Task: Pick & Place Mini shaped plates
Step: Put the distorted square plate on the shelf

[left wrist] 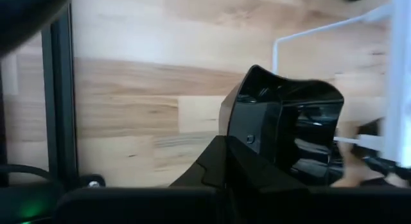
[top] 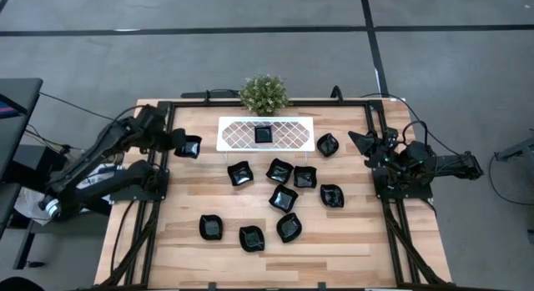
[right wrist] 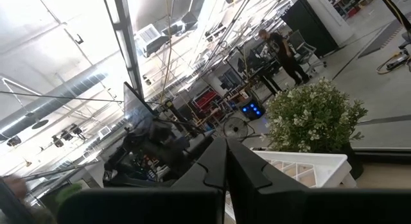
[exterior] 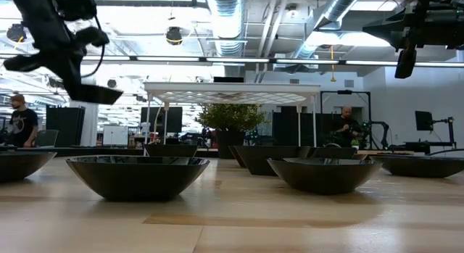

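Plates, small, black and glossy, are spread over the wooden table, one lifted and the others resting. Largest of all is that table, lying below both pincers. Next in size is the white lattice tray on thin legs, just beside the left pincer on its inner side and well apart from the right pincer; a single dish sits in the tray's middle. The green potted plant stands behind the tray, farther from the left pincer than the tray's near end.

The left pincer hangs above the table near its back left part. Its fingers are closed on the rim of the held plate, which hangs clear of the wood and shows tilted in the left wrist view, close by the tray's leg.

The right pincer waits above the table's right edge with its fingers pressed together and nothing between them. The nearest plate lies just inward of it.

The loose plates sit in a cluster forward of the tray, between the two pincers and nearer the front than either.
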Robot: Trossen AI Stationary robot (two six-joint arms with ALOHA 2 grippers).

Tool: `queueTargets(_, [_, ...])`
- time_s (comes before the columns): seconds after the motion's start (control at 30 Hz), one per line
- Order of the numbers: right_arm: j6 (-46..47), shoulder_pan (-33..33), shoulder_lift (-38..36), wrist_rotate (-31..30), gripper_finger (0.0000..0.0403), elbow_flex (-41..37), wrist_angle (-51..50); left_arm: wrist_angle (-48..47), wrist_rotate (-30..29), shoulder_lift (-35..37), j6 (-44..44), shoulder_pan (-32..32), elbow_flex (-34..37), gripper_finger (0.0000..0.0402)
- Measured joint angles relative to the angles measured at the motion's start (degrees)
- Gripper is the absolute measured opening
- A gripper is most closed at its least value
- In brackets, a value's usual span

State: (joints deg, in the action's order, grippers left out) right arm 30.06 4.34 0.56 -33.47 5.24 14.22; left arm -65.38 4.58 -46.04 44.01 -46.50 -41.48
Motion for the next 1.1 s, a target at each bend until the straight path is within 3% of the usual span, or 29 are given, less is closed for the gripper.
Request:
queueTargets(0.33, [0.0,0.0,0.0,0.0,0.0,0.0,0.0,0.5,0.0,-0.4,0.2,0.0,-12.2,0.0005])
queueTargets(0.53, [-0.1,0.0,0.0,0.0,0.0,0.0,0.0,5.2,0.0,-2.9,1.6,2.0,-15.9,0.0005])
queueTargets(1.1, [-0.1,0.0,0.0,0.0,0.0,0.0,0.0,25.2,0.0,-21.4,9.0,13.9,-19.4,0.0005])
